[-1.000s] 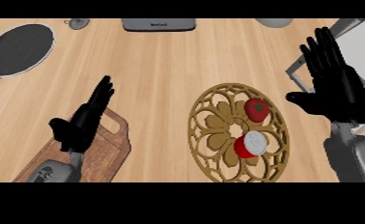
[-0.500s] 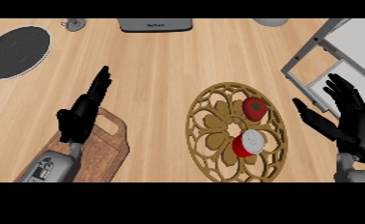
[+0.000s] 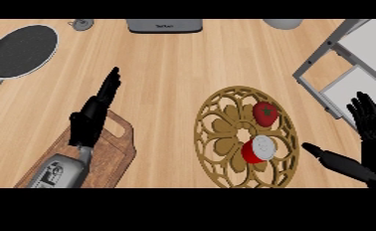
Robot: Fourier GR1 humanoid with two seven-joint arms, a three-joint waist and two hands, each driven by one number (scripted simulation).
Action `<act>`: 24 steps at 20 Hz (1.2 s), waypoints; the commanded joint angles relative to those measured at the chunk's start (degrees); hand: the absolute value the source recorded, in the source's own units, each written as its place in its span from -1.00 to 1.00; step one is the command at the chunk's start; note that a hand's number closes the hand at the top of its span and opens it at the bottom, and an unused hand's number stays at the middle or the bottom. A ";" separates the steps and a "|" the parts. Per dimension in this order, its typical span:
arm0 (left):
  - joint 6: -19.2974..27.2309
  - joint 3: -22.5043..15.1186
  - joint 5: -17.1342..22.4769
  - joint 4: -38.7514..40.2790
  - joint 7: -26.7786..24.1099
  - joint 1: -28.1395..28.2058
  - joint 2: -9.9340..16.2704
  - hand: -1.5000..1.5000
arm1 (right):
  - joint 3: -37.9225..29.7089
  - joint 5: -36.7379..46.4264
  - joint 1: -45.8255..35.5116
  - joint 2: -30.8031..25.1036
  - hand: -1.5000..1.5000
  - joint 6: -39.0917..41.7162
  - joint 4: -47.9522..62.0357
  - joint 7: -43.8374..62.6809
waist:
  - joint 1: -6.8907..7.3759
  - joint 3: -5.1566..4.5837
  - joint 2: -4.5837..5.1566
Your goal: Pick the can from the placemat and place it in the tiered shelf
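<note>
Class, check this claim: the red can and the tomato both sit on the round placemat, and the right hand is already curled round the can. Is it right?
One detail is wrong. The can and tomato do sit on the placemat, but the head view shows the right hand open beside the placemat, thumb pointing toward the can, holding nothing.

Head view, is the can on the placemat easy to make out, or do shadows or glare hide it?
In the head view the can shows plainly, pale top and red side, on the openwork placemat; lighting is even, no glare; the right hand beside it does not cover it.
</note>
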 commanded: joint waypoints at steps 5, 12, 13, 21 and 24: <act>0.05 0.27 -1.43 -1.19 2.64 -0.42 -0.97 0.00 | 4.70 7.01 5.00 -11.27 -1.00 3.39 -19.34 20.36 | 0.09 -0.07 -0.10; -1.47 0.95 -1.31 -1.35 2.66 -1.36 -0.36 0.00 | 9.82 12.42 -2.53 -23.77 -1.00 11.97 -26.46 42.45 | 0.99 -0.21 0.12; -0.45 -0.56 -2.38 -1.83 1.59 0.56 -1.72 0.00 | 13.35 14.22 -1.95 -22.88 -1.00 11.84 -28.85 45.51 | 1.10 -0.20 0.05; 0.30 -0.33 -4.40 3.63 -0.18 -2.16 -5.80 0.00 | 21.89 21.43 -13.52 -23.68 -1.00 17.64 -36.14 70.20 | 1.15 -0.11 0.32; -1.74 1.12 -4.15 -0.89 1.21 0.85 -4.50 0.00 | 21.69 21.87 -15.13 -20.20 -1.00 20.95 -38.74 75.30 | 0.91 -0.03 0.10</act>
